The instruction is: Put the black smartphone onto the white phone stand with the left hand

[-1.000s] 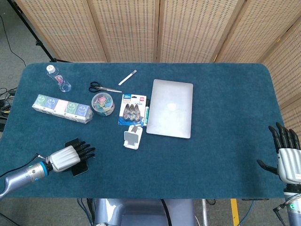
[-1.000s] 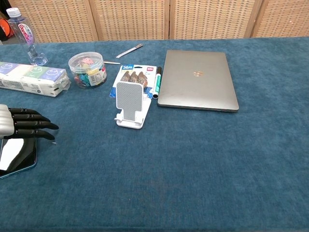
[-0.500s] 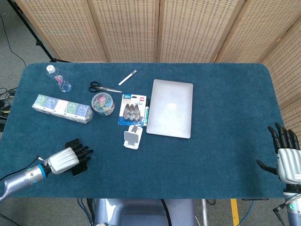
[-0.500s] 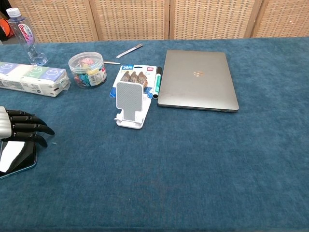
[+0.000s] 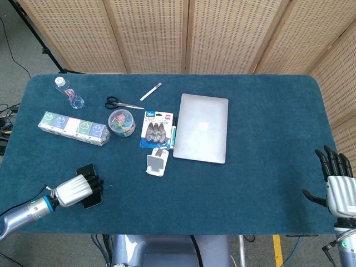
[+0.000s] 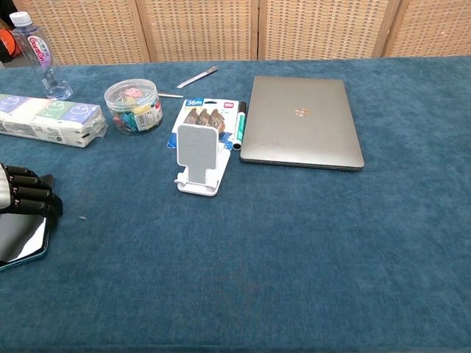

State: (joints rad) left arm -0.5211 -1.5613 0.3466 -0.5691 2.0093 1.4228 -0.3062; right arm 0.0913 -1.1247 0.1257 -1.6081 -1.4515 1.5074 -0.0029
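Left hand (image 5: 75, 189) low at the tabletop's (image 5: 261, 178) near-left corner, fingers curled down over the black smartphone (image 6: 22, 239); phone flat on the cloth, and whether it is truly gripped cannot be told. White phone stand (image 6: 199, 158) upright mid-table, well apart from the phone, beside the closed laptop (image 5: 201, 128). Right hand (image 5: 336, 181) at far right edge, fingers spread, holding nothing.
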